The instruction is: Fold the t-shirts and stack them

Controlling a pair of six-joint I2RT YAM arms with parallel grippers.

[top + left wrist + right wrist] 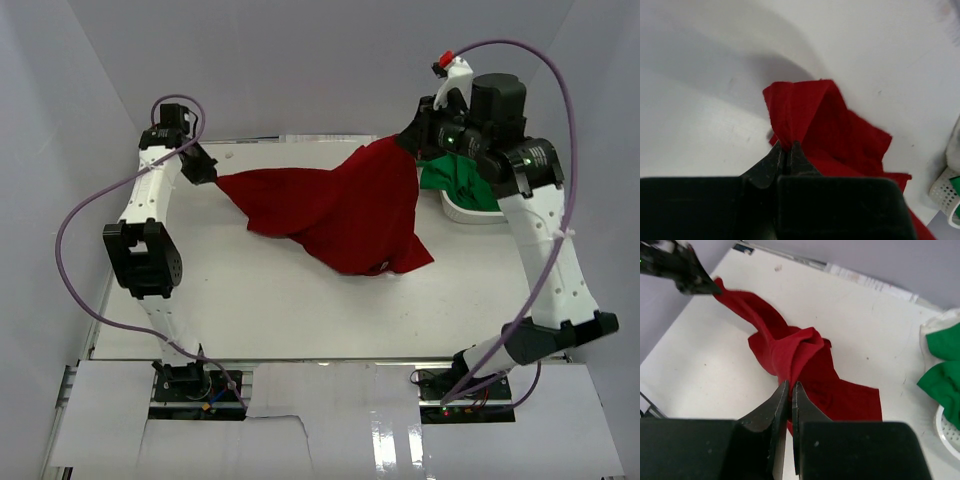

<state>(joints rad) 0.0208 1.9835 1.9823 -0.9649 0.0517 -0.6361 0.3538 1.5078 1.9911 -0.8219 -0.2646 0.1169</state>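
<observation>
The deep red t-shirt [340, 210] hangs stretched between both grippers above the white table [250, 300], its lower part sagging onto the surface. My left gripper [208, 176] is shut on its left corner, seen as a pinched fold [790, 120] in the left wrist view. At the back right my right gripper [408, 140] is shut on the opposite corner, and red cloth [795, 352] bunches at its fingertips. The bright green t-shirt [458, 178] lies crumpled in the basket behind the right arm, also visible as green cloth [942, 367] at the right edge.
A white slotted basket [470, 210] stands at the table's back right, under my right wrist. White walls close in the table on three sides. A purple cable loops off each arm.
</observation>
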